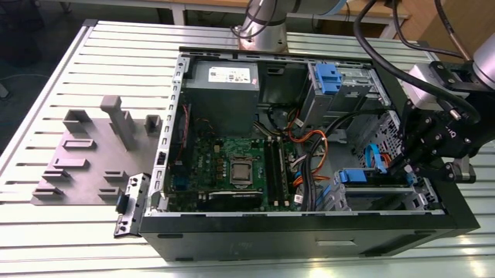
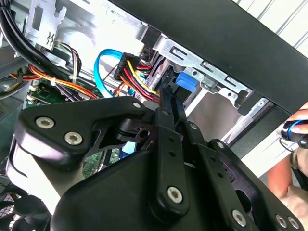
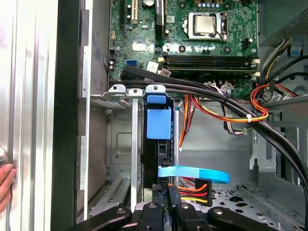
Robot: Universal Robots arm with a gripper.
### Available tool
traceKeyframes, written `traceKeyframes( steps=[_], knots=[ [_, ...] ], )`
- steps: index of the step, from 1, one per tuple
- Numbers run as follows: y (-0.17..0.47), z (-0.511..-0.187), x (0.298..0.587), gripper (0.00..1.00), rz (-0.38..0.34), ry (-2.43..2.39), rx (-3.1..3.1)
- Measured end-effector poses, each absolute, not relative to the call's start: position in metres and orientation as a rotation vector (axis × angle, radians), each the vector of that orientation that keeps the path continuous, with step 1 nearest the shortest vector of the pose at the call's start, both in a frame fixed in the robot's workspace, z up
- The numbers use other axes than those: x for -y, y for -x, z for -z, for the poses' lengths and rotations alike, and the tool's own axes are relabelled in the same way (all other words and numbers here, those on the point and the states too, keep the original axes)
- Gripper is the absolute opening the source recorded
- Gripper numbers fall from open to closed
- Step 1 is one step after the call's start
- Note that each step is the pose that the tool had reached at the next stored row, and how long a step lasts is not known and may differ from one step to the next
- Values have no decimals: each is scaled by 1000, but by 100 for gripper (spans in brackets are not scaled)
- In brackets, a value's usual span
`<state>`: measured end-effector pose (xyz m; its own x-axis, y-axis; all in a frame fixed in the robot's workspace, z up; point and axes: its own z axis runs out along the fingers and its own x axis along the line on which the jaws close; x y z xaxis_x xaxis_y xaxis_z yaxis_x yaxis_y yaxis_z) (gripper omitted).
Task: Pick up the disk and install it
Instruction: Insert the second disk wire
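Blue plastic marks the disk [image 3: 158, 124]: we see it standing on edge in the drive bay [image 3: 115, 144] of the open case [image 1: 309, 237], beside the motherboard [image 1: 232, 168]. Our gripper [image 3: 166, 204] sits at its cabled end, fingers [image 2: 168, 103] narrow around the carrier edge. A hand [image 3: 5, 185] rests outside the case on the table [image 1: 46, 92].

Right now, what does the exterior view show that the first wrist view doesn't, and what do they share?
Exterior view alone: the grey fixture plate on the slatted table and the arm's base. First wrist view alone: a person's fingertips beside the case wall. Both: the motherboard with its processor, the blue-framed disk standing in its bay, and the gripper near it.
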<state>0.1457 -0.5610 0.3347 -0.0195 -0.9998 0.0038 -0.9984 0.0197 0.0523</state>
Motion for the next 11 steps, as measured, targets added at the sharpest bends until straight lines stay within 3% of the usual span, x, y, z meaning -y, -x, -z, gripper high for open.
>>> traceKeyframes(
  steps=[11],
  knots=[
    [-146, -331, 561, 16, 54, -2172, 2215]
  ],
)
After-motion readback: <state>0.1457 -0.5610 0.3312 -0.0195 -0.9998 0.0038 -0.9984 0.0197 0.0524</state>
